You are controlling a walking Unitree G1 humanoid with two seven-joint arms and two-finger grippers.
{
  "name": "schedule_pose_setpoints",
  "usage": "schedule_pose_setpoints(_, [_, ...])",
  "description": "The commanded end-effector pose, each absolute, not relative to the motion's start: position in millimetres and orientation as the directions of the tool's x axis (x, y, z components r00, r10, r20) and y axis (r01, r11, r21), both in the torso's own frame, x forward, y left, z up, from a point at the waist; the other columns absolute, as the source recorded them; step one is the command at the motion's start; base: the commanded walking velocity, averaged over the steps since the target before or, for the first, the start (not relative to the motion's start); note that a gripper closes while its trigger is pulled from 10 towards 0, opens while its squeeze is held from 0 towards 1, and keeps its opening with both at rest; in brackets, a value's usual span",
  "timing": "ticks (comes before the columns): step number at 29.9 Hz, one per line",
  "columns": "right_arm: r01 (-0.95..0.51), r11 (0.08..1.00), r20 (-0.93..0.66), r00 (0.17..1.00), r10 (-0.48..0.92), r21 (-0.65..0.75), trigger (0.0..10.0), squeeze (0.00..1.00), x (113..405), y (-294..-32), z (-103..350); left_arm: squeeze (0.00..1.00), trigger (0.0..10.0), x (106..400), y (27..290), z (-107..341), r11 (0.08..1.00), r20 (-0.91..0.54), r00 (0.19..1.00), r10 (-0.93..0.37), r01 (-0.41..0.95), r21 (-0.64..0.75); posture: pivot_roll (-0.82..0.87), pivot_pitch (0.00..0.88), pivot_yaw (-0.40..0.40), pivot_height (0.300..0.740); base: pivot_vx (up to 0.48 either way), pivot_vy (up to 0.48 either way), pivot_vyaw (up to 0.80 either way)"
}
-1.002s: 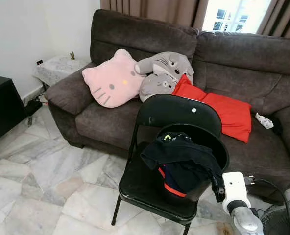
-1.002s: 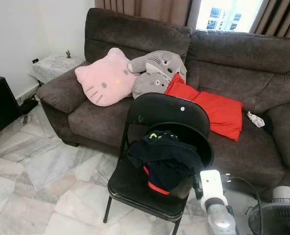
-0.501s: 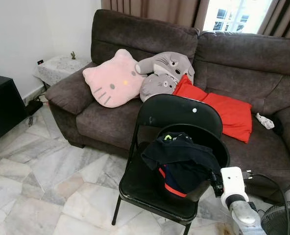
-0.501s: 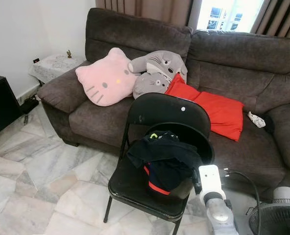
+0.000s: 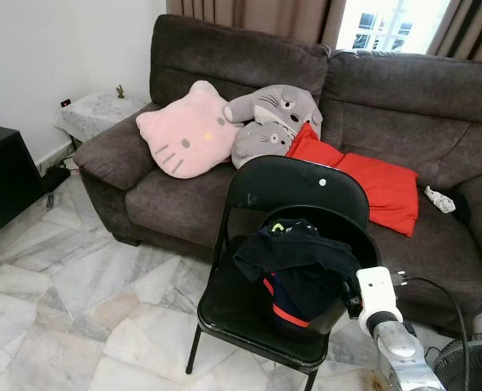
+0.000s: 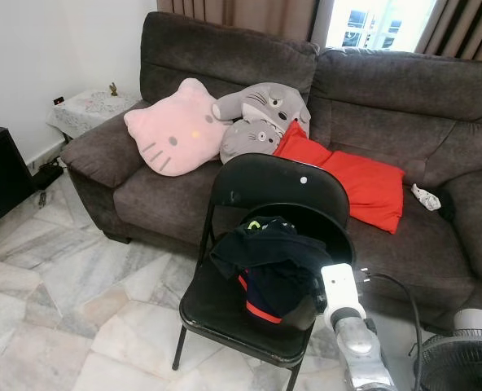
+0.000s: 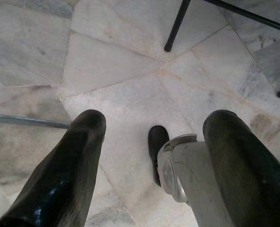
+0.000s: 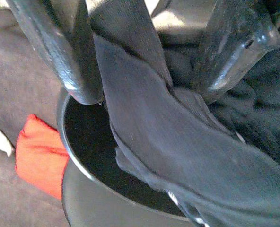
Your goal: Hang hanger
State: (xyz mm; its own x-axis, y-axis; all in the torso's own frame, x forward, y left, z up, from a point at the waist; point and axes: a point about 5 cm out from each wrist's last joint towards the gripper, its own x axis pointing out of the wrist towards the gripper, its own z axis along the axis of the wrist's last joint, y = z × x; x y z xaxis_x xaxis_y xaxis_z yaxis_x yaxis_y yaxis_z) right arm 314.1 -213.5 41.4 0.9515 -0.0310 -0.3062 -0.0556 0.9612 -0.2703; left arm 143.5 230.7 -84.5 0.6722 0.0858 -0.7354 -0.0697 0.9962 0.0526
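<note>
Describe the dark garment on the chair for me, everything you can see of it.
The dark garment is a crumpled navy or black knit piece with a red band low down and a yellow-green mark on top. It is heaped in a black bucket on the folding chair. The right gripper has a fold of it between its fingers.

Dark garment [image 5: 300, 265] heaped in black basket [image 5: 370, 248]

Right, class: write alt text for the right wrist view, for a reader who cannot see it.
The right hand has its two black fingers around a fold of dark clothing heaped in a black bucket. A red cushion lies on the sofa beyond.
</note>
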Motion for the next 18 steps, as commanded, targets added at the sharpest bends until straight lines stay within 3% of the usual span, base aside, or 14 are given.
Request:
schedule_pose_setpoints(1, [-0.066, 0.957, -0.284, 0.959, -0.018, -0.283, 10.0, 0.0, 319, -213, 47, 0.0, 10.0, 137, 232, -87, 0.997, -0.757, 0.649, 0.079, -0.053, 0.059, 0.03, 0.0, -0.034, 0.74, 0.0, 0.0, 0.0])
schedule_pose_setpoints(18, [0.033, 0.94, -0.222, 0.968, -0.115, -0.339, 10.0, 0.0, 307, -222, 47, 0.0, 10.0, 133, 231, -89, 0.998, -0.774, 0.629, 0.066, -0.035, 0.056, 0.03, 0.0, -0.035, 0.74, 0.0, 0.0, 0.0])
